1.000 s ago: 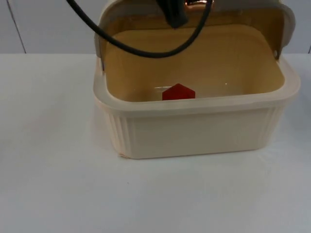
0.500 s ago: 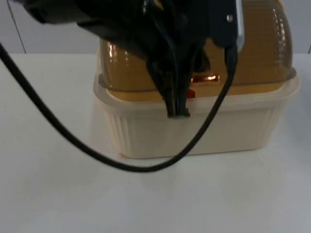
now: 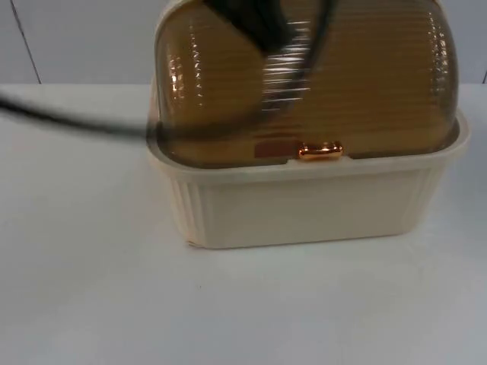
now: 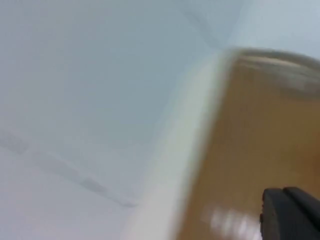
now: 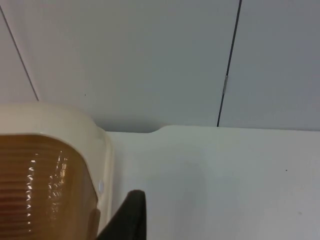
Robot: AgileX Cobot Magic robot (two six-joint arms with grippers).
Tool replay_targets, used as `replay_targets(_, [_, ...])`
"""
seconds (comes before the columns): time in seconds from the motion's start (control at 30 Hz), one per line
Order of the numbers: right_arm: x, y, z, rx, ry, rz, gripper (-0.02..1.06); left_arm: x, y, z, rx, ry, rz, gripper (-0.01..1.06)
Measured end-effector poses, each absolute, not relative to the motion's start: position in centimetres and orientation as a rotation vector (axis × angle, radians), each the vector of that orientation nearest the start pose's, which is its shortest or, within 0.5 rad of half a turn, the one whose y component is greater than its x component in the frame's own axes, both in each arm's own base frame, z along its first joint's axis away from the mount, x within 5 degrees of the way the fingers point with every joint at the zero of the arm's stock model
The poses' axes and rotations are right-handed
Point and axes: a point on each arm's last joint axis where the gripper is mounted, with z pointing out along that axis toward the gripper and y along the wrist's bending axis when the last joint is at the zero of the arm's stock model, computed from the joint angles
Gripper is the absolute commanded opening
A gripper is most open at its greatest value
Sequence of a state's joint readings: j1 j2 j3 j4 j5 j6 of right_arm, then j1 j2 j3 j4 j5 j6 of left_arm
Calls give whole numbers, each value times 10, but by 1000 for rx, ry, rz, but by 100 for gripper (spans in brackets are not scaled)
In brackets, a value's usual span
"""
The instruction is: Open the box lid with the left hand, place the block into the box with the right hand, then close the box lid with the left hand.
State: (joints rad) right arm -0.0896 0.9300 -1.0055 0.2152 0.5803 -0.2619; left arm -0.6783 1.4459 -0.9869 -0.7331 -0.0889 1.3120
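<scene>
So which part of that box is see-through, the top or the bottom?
The top: the ribbed amber plastic lid shows a red block faintly through it. The cream plastic box base beneath is opaque.

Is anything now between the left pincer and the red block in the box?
Yes. The amber lid is down over the cream box, its gold handle at the front rim. The red block shows faintly through it. The left pincer hangs over the lid.
</scene>
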Motion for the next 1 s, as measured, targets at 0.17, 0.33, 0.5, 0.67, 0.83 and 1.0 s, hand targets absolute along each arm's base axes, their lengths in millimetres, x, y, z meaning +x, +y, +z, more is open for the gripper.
replay_targets(0.17, [189, -6, 399, -64, 1974, 7, 104, 274, -138, 351, 601, 1615, -8, 0])
replay_targets(0.33, [189, -6, 399, -56, 1973, 19, 104, 286, -67, 359, 179, 1752, -141, 0])
replay_targets(0.5, [189, -5, 399, -50, 1972, 32, 104, 291, -15, 351, -46, 1851, -392, 0])
replay_targets(0.67, [189, -5, 400, -50, 1969, 34, 104, 287, 13, 348, -27, 2029, -174, 0])
replay_targets(0.83, [189, -5, 400, -49, 1969, 36, 104, 281, 13, 359, -9, 2009, -59, 0])
replay_targets(1.0, [189, -5, 400, -49, 1969, 36, 104, 274, 4, 371, 24, 1954, -53, 0])
